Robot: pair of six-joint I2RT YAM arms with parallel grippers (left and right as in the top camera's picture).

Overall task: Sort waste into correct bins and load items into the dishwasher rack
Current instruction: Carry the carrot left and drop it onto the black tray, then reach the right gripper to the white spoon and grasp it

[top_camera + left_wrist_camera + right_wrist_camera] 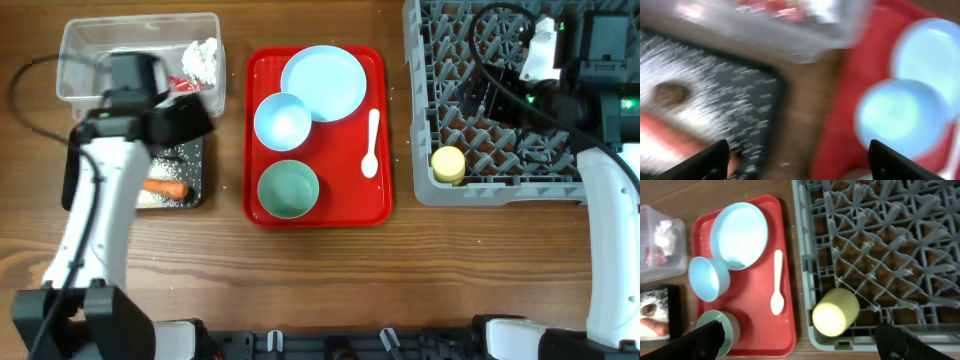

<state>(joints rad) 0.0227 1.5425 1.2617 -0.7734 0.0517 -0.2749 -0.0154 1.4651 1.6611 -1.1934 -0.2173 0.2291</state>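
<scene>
The pale blue plate (323, 82), pale blue bowl (282, 120), mint-green bowl (288, 190) and white spoon (371, 143) sit on the red tray (345, 190) in the middle of the desk (320, 280). They look stiff, light and slick, so I judge a pinch on a rim, or on the spoon's thin handle, best. The left hand (802, 162) is spread and empty by the black tray (197, 180) at the left, the right hand (802, 340) spread and empty over the dishwasher rack (802, 255) at the right; no writing is readable.

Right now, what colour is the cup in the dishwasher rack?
Pale yellow. The cup sits in the dishwasher rack, clearest in the right wrist view.
</scene>
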